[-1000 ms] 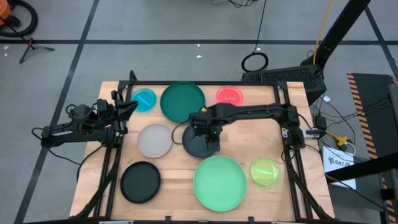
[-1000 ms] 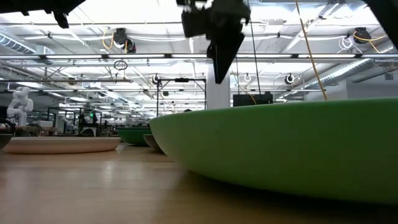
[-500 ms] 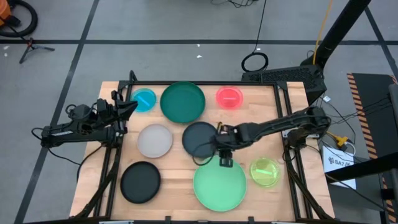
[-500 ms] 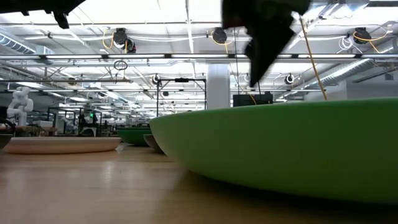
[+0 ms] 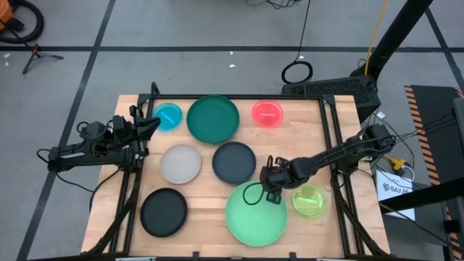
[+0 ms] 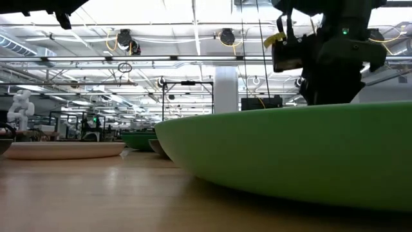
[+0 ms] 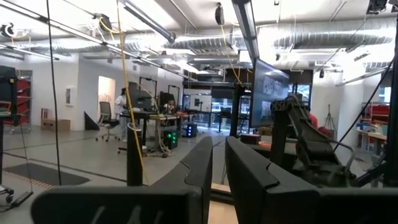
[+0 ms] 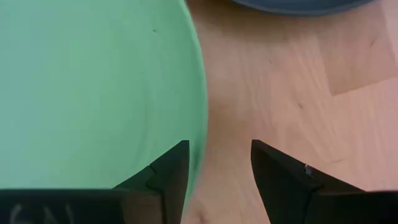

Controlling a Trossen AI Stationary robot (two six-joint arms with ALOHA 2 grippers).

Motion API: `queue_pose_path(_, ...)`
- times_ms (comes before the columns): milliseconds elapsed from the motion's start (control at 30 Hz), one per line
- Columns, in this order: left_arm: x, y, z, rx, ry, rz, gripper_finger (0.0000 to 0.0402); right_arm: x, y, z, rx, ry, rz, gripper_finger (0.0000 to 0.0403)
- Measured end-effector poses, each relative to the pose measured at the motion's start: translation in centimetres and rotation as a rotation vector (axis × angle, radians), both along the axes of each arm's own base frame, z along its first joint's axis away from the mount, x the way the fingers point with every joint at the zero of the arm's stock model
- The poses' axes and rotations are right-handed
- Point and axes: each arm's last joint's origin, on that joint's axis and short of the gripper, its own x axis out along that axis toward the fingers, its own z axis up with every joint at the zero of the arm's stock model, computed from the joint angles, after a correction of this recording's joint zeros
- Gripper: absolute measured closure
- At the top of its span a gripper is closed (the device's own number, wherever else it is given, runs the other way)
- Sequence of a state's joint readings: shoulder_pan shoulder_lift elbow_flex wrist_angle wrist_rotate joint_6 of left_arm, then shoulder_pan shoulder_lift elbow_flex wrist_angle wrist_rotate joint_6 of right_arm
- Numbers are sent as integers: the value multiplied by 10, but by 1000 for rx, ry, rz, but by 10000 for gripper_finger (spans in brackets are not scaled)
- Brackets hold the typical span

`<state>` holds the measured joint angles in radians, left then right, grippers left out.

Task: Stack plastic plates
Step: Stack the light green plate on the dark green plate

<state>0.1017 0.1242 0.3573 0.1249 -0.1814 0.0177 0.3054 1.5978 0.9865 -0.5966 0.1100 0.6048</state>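
Plastic plates, none stacked yet: every one lies flat and single on the wooden table (image 5: 206, 177). Left to right: the black plate (image 5: 164, 212) near the front, the small blue plate (image 5: 168, 117) at the back, the pale grey plate (image 5: 180, 163), the dark green plate (image 5: 212, 119), the dark grey plate (image 5: 233, 162), the mint green plate (image 5: 255, 214), the small pink plate (image 5: 267, 112) and the small yellow-green plate (image 5: 310, 201). Change: a second ago my right gripper (image 5: 270, 190) hung over the dark grey plate; it has since swung toward the front and now sits low at the mint plate's rim, between it and the yellow-green one. The dark grey plate has not moved. In my wrist view the fingers (image 8: 163, 176) are partly open, empty, straddling the mint rim edge. Judgement: I am lining up a rim pinch on the mint plate, likely to carry it to the dark green one. My left gripper (image 7: 217, 171) waits above the table's back left part, fingers nearly together, holding nothing.
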Motion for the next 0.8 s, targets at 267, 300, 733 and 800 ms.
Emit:
queue_pose_path(267, 0, 0, 0, 10, 4, 4, 350, 0, -1, -9, 23, -59, -13, 239)
queue_pose_path(300, 0, 0, 0, 9, 4, 4, 350, 0, -1, -10, 25, -62, -16, 239)
queue_pose_path(733, 0, 0, 0, 10, 5, 4, 350, -5, 0, -20, 37, -77, -24, 290)
queue_pose_path(800, 0, 0, 0, 10, 5, 4, 350, -5, 0, -20, 37, -77, -23, 306)
